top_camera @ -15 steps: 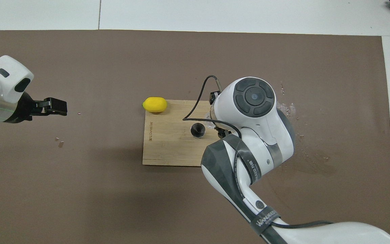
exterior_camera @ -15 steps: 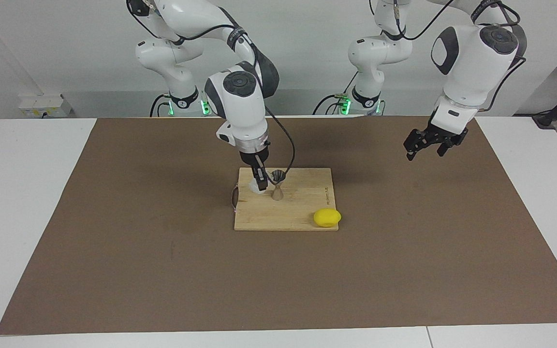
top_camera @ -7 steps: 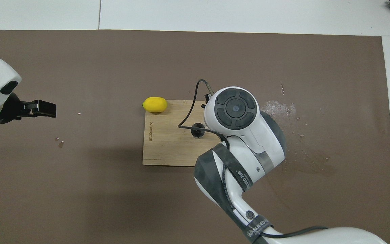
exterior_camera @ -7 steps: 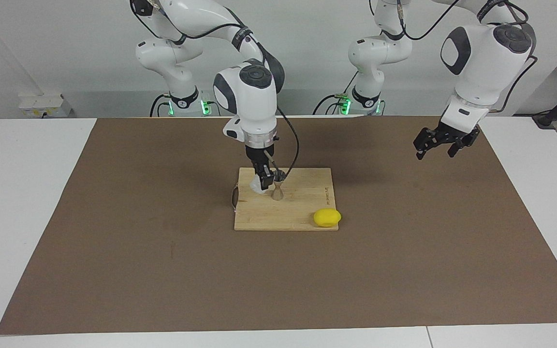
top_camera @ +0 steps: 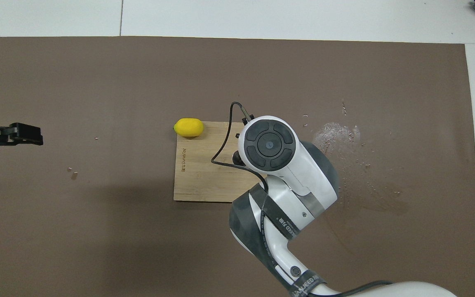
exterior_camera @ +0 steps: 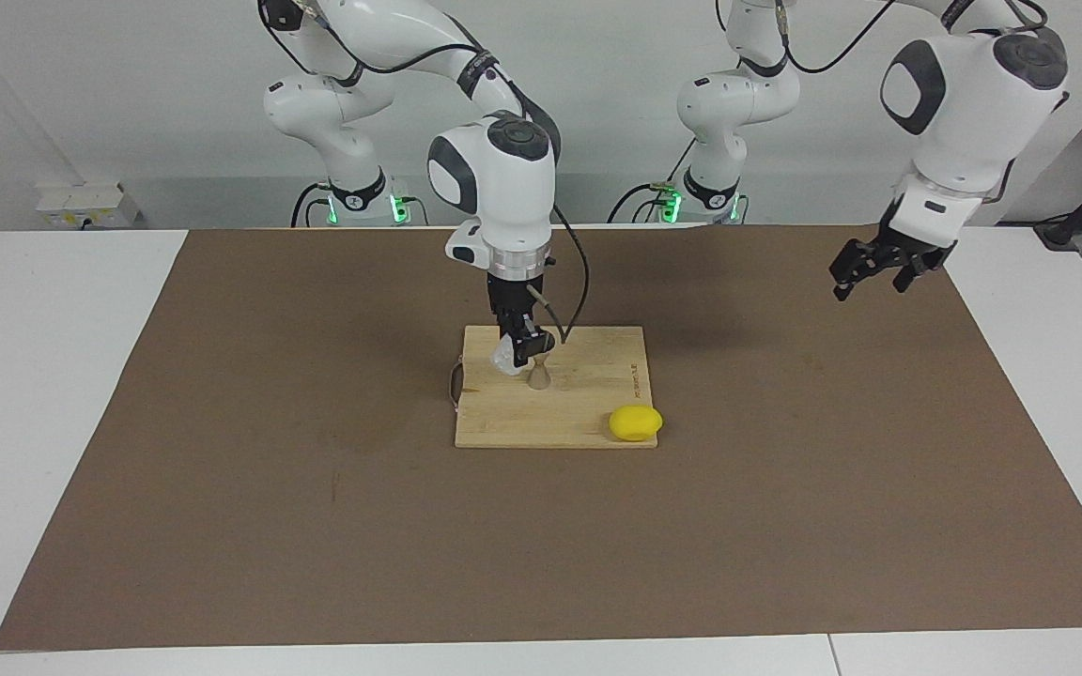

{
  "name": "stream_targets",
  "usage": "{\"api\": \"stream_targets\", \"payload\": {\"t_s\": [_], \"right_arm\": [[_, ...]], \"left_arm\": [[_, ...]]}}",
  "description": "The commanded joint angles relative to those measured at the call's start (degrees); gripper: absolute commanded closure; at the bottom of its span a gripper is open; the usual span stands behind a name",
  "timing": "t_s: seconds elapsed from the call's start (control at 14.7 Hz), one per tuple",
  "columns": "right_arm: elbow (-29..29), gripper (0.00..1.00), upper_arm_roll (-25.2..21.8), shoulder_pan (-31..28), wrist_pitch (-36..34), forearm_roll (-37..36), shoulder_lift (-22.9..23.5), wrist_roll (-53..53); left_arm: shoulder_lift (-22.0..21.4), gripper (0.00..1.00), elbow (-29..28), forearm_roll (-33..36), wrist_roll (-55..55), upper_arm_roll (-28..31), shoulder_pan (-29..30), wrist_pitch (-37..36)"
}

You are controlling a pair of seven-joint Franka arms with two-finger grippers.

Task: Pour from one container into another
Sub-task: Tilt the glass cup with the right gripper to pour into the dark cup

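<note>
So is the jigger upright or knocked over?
Upright: the jigger stands on its narrow base on the cutting board, with the right hand holding the glass tumbler beside its top.

Right arm: comes from base at facing view's 11 o'clock, elbow high, forearm dropping to wrist pointing straight down near table centre. Right gripper [exterior_camera: 519,349] low, fingers closed on glass [exterior_camera: 504,361], which hangs tilted. In overhead view, wrist housing covers gripper.

Left arm: moves away toward the table's side, raised, elbow high at facing view's 2 o'clock. Left gripper [exterior_camera: 870,272] in air, angled down toward 7 o'clock in facing view; in overhead view it sits at 9 o'clock edge [top_camera: 23,134], fingers parted.
</note>
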Motion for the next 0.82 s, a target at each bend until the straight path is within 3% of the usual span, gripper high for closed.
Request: {"api": "stream_targets", "payload": {"t_s": [0.0,0.27,0.75], "right_arm": [[0.20,1.00,-0.02,0.79,0.54,-2.48,0.11,1.81],[0.11,1.00,-0.02,1.15,0.45,-3.27,0.02,1.81],[0.28,1.00,0.07,1.15,0.19,-3.80,0.02,1.72]], "left_arm": [[-0.41,0.00,0.51,0.51,-0.20,-0.24,1.13,0.41],[1.26,0.00,3.42,0.59,-0.38,-0.24,1.13,1.10],[1.18,0.00,3.16,0.77,-6.69,-0.68,-1.06,0.32]]}}
